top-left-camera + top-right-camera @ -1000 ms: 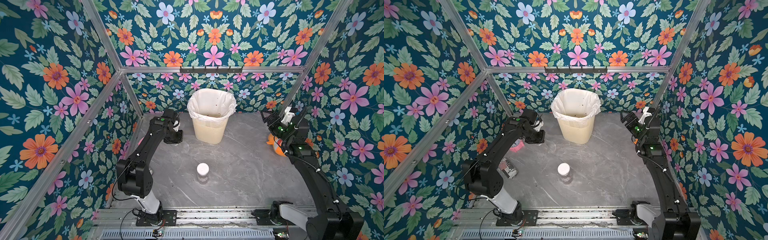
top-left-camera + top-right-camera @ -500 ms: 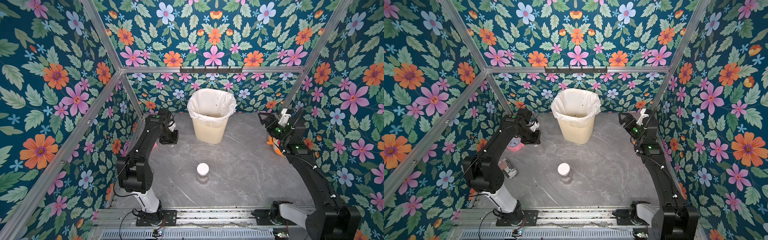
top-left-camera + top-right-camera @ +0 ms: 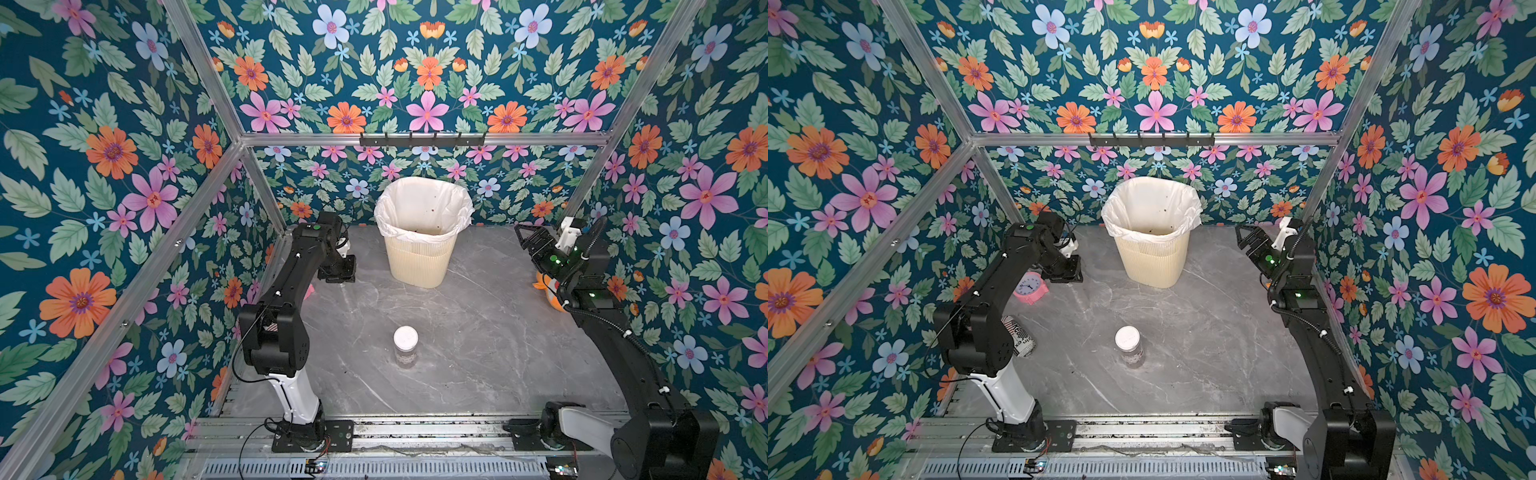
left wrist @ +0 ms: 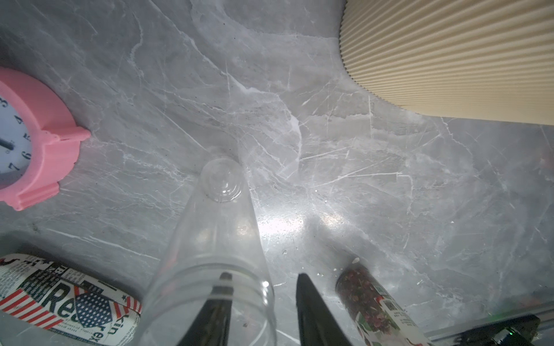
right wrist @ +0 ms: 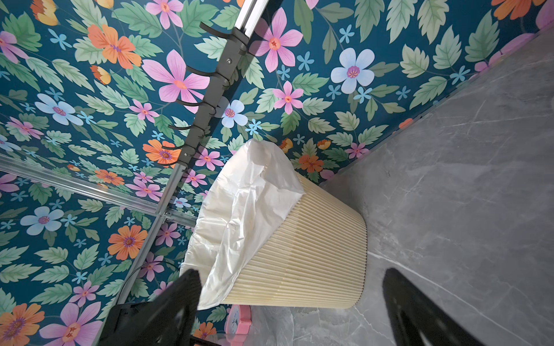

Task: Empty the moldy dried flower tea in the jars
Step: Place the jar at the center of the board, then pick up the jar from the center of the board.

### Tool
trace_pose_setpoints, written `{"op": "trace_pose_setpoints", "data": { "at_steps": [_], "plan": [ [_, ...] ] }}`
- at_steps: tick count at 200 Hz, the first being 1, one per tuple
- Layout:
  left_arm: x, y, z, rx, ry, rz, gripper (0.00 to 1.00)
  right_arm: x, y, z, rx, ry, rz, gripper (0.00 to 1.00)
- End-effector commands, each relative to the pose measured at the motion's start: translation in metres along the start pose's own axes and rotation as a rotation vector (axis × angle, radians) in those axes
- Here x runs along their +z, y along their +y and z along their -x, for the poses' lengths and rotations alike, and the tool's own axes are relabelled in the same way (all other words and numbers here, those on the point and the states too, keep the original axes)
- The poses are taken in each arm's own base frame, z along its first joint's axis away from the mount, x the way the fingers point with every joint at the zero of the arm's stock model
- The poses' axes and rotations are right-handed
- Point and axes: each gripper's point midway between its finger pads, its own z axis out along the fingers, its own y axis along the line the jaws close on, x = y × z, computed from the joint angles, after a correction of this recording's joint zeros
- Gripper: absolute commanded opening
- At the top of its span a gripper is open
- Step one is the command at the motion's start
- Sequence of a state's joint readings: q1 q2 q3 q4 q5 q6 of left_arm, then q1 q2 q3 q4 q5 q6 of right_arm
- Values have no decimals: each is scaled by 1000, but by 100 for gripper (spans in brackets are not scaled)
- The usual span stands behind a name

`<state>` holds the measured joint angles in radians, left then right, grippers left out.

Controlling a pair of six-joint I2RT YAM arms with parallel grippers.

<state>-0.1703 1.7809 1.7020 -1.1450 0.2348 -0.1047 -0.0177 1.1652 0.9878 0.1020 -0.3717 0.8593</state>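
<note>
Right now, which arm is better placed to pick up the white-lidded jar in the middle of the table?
Right, probably. The right gripper is open and empty. The left gripper, though somewhat nearer the white-lidded jar, straddles the wall of the empty jar, one finger inside, and must clear it first.

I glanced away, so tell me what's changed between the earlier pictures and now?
The left hand drew back from the bin toward the left wall, and its fingers have parted around the wall of the empty jar, letting it go on the table. The right hand, open, barely moved. The bin and the lidded jar stayed put.
</note>
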Motion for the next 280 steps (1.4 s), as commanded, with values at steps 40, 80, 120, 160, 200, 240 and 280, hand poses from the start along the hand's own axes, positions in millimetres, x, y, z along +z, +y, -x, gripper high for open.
{"op": "trace_pose_setpoints", "data": {
  "at_steps": [40,80,120,160,200,240,280],
  "plan": [
    [-18,7,14,-3,-84,55,50,2,9,3,3,-4,43,95],
    [-28,5,19,-5,-124,55,54,2,9,2,1,-2,38,95],
    [-70,-10,49,10,-334,0,60,5,4,-3,-16,15,9,95],
    [-117,-43,59,42,-515,-125,65,9,10,-24,-125,83,-21,96],
    [-112,-91,32,144,-554,-198,75,14,15,-68,-227,229,-33,96],
    [-83,-124,-12,189,-573,-262,80,1,19,-120,-363,390,-48,97],
    [-58,-123,-47,143,-636,-349,80,-18,27,-168,-430,559,-34,96]
  ]
}}
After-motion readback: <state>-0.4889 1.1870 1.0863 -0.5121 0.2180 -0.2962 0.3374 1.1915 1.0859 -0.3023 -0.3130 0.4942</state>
